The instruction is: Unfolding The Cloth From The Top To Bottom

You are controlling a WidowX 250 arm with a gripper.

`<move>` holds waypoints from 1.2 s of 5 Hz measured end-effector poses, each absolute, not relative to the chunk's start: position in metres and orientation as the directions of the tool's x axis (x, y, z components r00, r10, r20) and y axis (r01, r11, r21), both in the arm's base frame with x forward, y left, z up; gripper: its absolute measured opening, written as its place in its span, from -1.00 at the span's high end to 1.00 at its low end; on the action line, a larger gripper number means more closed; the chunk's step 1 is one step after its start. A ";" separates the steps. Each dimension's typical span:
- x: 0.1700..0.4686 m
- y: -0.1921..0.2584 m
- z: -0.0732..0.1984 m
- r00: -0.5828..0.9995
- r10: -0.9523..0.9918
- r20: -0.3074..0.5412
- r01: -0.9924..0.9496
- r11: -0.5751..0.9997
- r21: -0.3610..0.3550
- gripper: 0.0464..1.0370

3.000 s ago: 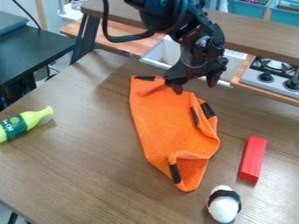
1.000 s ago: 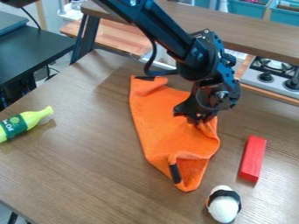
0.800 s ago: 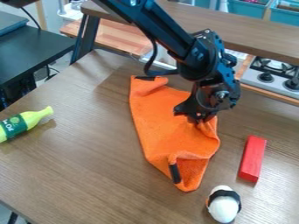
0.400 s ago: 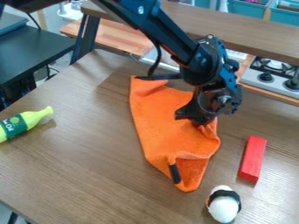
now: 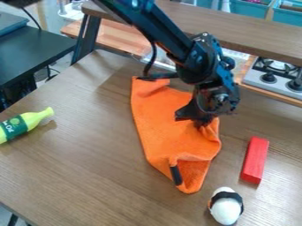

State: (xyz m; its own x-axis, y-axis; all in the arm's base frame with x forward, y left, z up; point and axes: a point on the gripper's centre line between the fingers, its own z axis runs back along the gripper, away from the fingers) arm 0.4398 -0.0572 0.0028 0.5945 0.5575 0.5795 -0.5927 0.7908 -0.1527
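Cloth (image 5: 162,126) lying partly folded on surface (image 5: 82,150); likely light, limp, easily creased. Best hold: loose fold (image 5: 209,130) along right edge, by claw (image 5: 202,123). Claw is pinching cloth.

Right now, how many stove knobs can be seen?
2: one knob at the front of the stove, the other knob right of it, near the view's edge. More may lie beyond.

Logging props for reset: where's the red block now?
Camera view, right side: the red block lies right of the orange cloth, above the white egg-shaped object.
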 end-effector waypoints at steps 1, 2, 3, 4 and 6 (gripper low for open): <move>0.436 -0.046 0.020 0.571 0.599 0.561 -0.602 0.771 -0.210 0.99; 0.428 -0.032 0.035 0.554 0.626 0.550 -0.598 0.758 -0.261 0.99; 0.414 -0.015 0.035 0.551 0.639 0.537 -0.601 0.750 -0.276 0.99; 0.395 0.004 0.031 0.558 0.644 0.523 -0.602 0.748 -0.280 0.99; 0.355 0.042 0.028 0.549 0.677 0.489 -0.612 0.725 -0.316 0.99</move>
